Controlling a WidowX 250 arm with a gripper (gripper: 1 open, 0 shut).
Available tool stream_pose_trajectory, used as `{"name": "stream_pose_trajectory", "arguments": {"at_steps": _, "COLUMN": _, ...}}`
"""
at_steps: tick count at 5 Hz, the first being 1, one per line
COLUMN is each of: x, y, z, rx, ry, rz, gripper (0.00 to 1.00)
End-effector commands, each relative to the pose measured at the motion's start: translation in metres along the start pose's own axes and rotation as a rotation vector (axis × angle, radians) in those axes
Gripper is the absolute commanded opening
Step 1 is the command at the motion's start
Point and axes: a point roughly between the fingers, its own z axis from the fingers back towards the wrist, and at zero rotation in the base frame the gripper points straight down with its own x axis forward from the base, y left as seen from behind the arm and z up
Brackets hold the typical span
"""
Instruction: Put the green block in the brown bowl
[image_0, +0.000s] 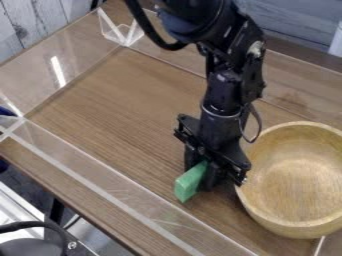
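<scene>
Nearest, a clear plastic wall (94, 190) runs along the front edge of the wooden table (120, 110). Just behind it the green block (191, 183) lies on the tabletop, its far end between the fingers of the black gripper (210, 168), which points straight down and is clamped on the block. To the right, close beside the gripper, the brown bowl (297, 222) sits upright on the table, the block outside it; farther back the black arm (227, 70) rises toward the top.
</scene>
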Motion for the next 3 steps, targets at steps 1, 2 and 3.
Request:
{"name": "stream_pose_trajectory", "arguments": {"at_steps": 1, "x": 0.009, "y": 0.005, "z": 0.031, "rx": -0.007, "ry": -0.061, "rz": 0.031, "gripper": 0.0}}
{"name": "stream_pose_trajectory", "arguments": {"at_steps": 2, "x": 0.025, "y": 0.012, "z": 0.066, "rx": -0.01, "ry": -0.102, "rz": 0.097, "gripper": 0.0}}
{"name": "stream_pose_trajectory", "arguments": {"at_steps": 3, "x": 0.031, "y": 0.02, "z": 0.095, "rx": -0.007, "ry": -0.159, "rz": 0.096, "gripper": 0.0}}
